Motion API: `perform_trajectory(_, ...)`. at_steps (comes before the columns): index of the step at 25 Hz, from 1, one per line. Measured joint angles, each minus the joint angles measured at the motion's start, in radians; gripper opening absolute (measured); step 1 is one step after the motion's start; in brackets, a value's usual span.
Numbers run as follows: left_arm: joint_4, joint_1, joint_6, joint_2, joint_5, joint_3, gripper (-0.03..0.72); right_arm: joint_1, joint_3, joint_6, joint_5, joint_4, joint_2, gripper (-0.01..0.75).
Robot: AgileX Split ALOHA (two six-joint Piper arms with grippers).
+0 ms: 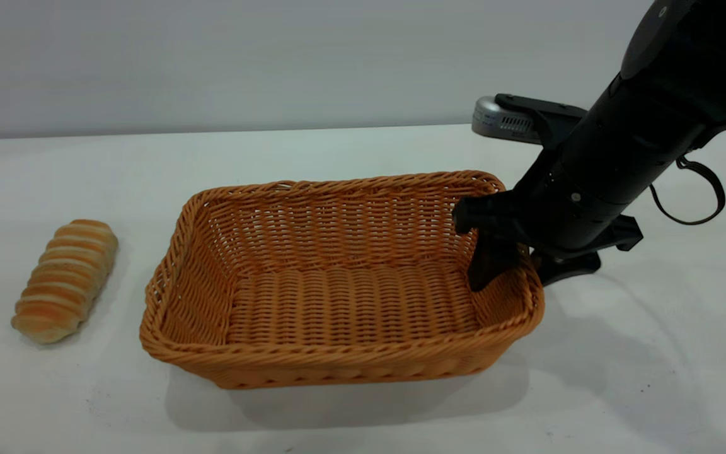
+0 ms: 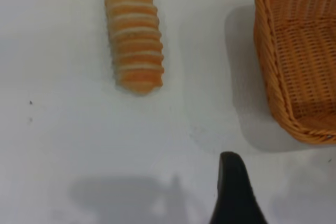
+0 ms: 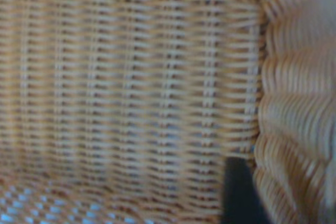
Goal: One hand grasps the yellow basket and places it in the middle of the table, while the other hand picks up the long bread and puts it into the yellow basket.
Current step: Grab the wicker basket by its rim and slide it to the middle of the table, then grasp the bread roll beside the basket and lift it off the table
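Note:
The yellow basket (image 1: 344, 302) is a large orange-tan wicker tray standing in the middle of the white table (image 1: 350, 151). My right gripper (image 1: 525, 272) straddles its right end rim, one finger inside and one outside, its jaws opening. The right wrist view is filled by the basket weave (image 3: 131, 93), with one dark finger (image 3: 239, 192) against the rim. The long bread (image 1: 65, 279), striped golden and cream, lies on the table left of the basket, apart from it. In the left wrist view the bread (image 2: 135, 36) lies ahead of one black finger (image 2: 234, 192) of my left gripper, which is empty and above the table.
A grey and black camera is mounted on the right arm. The basket's left end (image 2: 299, 61) shows in the left wrist view. Bare table lies between bread and basket and along the front.

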State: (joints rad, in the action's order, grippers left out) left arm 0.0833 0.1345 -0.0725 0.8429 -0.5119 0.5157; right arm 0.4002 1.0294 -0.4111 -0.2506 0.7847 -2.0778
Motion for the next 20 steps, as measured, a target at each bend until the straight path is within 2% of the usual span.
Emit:
perform_trajectory(2, 0.003, 0.000, 0.000, 0.039, 0.016, 0.000, 0.529, 0.000, 0.000, -0.029, -0.025, -0.038, 0.014, 0.611)
perform_trajectory(4, 0.011, 0.000, 0.000, 0.097, 0.037, 0.000, 0.529, -0.002, 0.000, -0.041, -0.057, -0.110, 0.040, 0.682)
perform_trajectory(7, 0.019, 0.000, 0.000, 0.193, 0.097, 0.000, 0.529, -0.006, 0.000, -0.043, -0.114, -0.204, 0.092, 0.719)
perform_trajectory(12, 0.020, 0.000, 0.000, 0.368, 0.185, 0.033, 0.529, -0.010, 0.000, -0.043, -0.227, -0.276, 0.191, 0.671)
perform_trajectory(16, 0.017, 0.000, 0.000, 0.525, 0.197, 0.121, 0.529, -0.010, 0.000, -0.043, -0.294, -0.285, 0.275, 0.581)
perform_trajectory(20, -0.035, 0.000, 0.000, 0.675, 0.201, 0.224, 0.529, -0.010, 0.000, -0.043, -0.375, -0.299, 0.367, 0.528)
